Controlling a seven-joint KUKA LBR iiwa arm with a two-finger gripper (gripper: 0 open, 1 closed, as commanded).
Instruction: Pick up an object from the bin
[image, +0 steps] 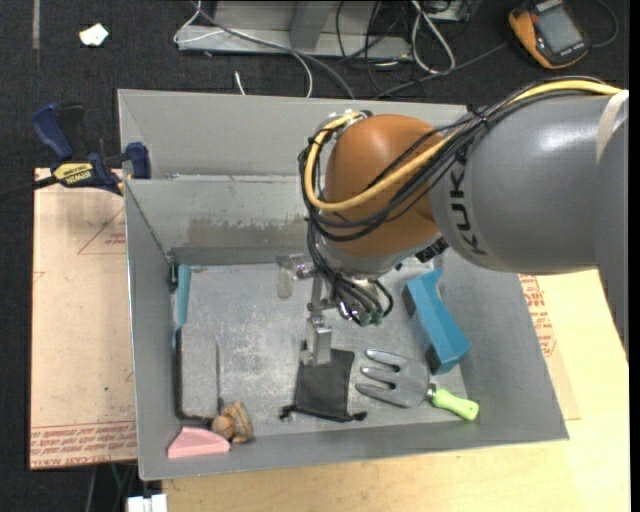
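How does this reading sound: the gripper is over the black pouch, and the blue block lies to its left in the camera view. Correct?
Not quite. The camera view shows the blue block lying to the right of the gripper, not to its left. The rest holds: the gripper is over the black pouch.

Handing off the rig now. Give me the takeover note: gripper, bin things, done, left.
Gripper: down at mid-bin, at the upper edge of the flat black pouch; grip state unclear.
Nearby: green-handled metal fork to the pouch's right in view, blue block behind the fork.
Done: nothing lifted yet.
Left: grasp one thing, raise it clear.
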